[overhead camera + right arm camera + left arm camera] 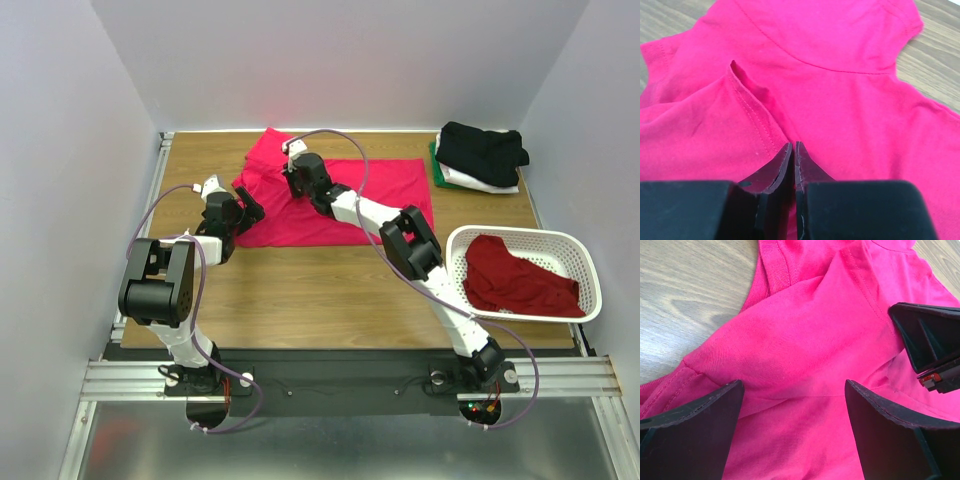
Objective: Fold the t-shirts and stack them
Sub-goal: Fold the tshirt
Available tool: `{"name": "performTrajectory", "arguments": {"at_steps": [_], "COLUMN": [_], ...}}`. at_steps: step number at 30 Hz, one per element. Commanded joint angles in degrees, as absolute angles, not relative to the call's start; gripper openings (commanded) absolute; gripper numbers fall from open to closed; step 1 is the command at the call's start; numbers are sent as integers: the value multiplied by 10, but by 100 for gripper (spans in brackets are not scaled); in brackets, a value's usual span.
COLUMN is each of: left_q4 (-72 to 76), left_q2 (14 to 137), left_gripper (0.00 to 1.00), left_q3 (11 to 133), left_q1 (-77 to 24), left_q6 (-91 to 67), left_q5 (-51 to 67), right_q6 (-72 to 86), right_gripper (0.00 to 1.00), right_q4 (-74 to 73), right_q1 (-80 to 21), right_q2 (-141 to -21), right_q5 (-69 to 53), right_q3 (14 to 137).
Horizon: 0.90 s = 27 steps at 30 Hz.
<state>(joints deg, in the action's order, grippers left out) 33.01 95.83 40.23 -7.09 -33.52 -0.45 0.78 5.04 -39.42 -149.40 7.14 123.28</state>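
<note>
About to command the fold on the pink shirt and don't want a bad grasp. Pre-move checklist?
1. Right jaws shut on a fold of the pink shirt: ok.
2. Left jaws gripping the shirt: not ok, open above its left edge.
3. Shirt lying flat: not ok, bunched at the left.
4. Folded stack clear of both arms: ok.
5. Dark red shirt inside basket: ok.

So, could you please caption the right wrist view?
Right claw pinching a seam fold of the pink-red t-shirt.
</note>
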Motion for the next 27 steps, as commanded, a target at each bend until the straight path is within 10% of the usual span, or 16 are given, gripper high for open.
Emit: {"name": "performTrajectory", "arguments": {"at_steps": [1, 7, 14, 27], "left_q4": [345, 345, 340, 316], "left_q2": [955, 955, 944, 871], "left_gripper": [94, 94, 94, 94], "left_q3": [417, 418, 419, 441], "left_q1": [-74, -74, -74, -114], "left_q6": [-329, -330, -326, -305], "left_q5": [-4, -4, -18, -70], "right_q6": [24, 32, 19, 24], "right_gripper": [11, 19, 80, 89], "right_q4": [66, 61, 62, 114], "right_q1": [-381, -374, -370, -354], "right_q2": [-1501, -1502, -1421, -1211], "right_q5": [91, 91, 118, 182], "right_q3": [1244, 1245, 1192, 888]}}
